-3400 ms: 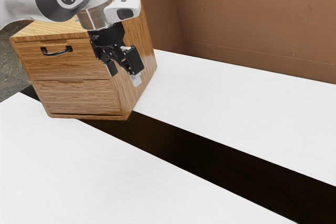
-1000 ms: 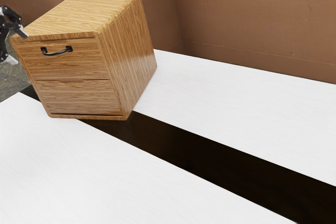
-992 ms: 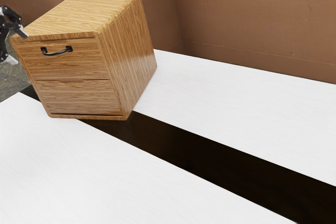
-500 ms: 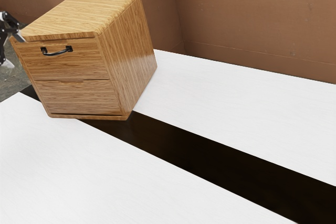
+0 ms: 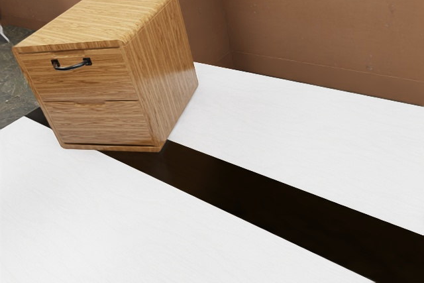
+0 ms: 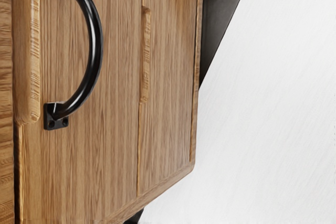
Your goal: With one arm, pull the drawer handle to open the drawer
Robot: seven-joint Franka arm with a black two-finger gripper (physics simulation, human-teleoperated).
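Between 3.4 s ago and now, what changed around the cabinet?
The arm swung from the cabinet's side away toward the exterior view's left, and the wrist camera now faces the black handle on the top drawer. The handle is untouched. The cabinet has not moved and the drawer is still flush.

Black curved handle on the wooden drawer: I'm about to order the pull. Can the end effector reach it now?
Probably yes: the wrist view faces the black curved handle closely, with nothing in front of it.

drawer handle cut off at one end, cabinet front cropped
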